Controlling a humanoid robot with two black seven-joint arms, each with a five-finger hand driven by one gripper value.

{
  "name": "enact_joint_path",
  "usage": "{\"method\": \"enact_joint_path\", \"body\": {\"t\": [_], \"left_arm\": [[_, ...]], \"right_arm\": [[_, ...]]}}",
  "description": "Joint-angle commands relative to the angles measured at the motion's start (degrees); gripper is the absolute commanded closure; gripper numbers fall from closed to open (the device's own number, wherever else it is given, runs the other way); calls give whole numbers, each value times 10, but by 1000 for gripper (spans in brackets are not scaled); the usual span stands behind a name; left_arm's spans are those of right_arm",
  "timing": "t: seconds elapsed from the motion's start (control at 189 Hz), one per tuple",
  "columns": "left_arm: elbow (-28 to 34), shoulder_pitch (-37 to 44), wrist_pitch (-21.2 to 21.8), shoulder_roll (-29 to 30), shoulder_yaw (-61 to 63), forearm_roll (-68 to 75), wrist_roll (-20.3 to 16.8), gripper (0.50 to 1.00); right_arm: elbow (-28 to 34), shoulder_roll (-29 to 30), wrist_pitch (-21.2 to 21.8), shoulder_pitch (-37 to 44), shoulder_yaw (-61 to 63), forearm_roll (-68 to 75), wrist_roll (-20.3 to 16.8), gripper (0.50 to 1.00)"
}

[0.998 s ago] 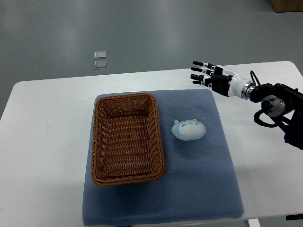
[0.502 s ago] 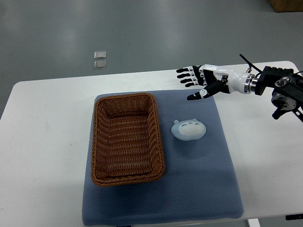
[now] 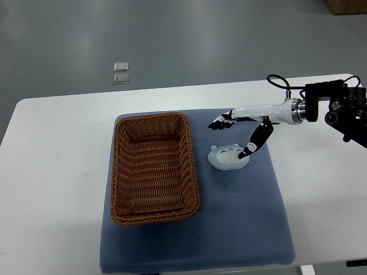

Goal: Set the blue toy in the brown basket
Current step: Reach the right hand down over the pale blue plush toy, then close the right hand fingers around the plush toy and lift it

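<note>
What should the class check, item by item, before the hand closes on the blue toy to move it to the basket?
1. Right hand open over the blue toy: ok.
2. Thumb beside the toy's right edge: ok.
3. Toy gripped: not ok, fingers not closed.
4. Brown basket empty: ok.
5. Basket and toy both on the blue mat: ok.
6. Thumb touching the toy: cannot tell.
</note>
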Motion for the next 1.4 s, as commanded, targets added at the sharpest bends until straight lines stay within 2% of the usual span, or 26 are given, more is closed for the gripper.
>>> {"method": "enact_joint_path", "body": {"t": [0.0, 0.116, 0.19, 0.29, 0.819, 0.998, 1.173, 1.199, 1.336, 1.394], "left_arm": [[0, 0, 0, 0, 0, 0, 0, 500], [0, 0, 0, 0, 0, 0, 0, 500], [0, 0, 0, 0, 0, 0, 0, 500], [0, 0, 0, 0, 0, 0, 0, 500], [0, 0, 0, 0, 0, 0, 0, 500], [0, 0, 0, 0, 0, 0, 0, 500], [0, 0, 0, 0, 0, 0, 0, 500], [0, 0, 0, 0, 0, 0, 0, 500], [0, 0, 0, 0, 0, 0, 0, 500], [0, 0, 0, 0, 0, 0, 0, 500]], "right_arm": [[17, -9, -3, -2, -5, -8, 0, 587], [17, -9, -27, -4, -22, -9, 0, 589], [17, -8, -68, -7, -41, -9, 0, 589], [17, -9, -101, -9, -61, -8, 0, 589], [33, -3, -108, -27, -71, -8, 0, 591], [32, 0, -139, -35, -73, -9, -3, 599], [27, 1, -158, -44, -73, -16, -5, 642], [26, 1, -160, -46, -74, -18, -4, 666], [25, 1, -170, -46, -87, -18, -5, 711], [25, 0, -176, -46, -90, -18, -4, 764]]}}
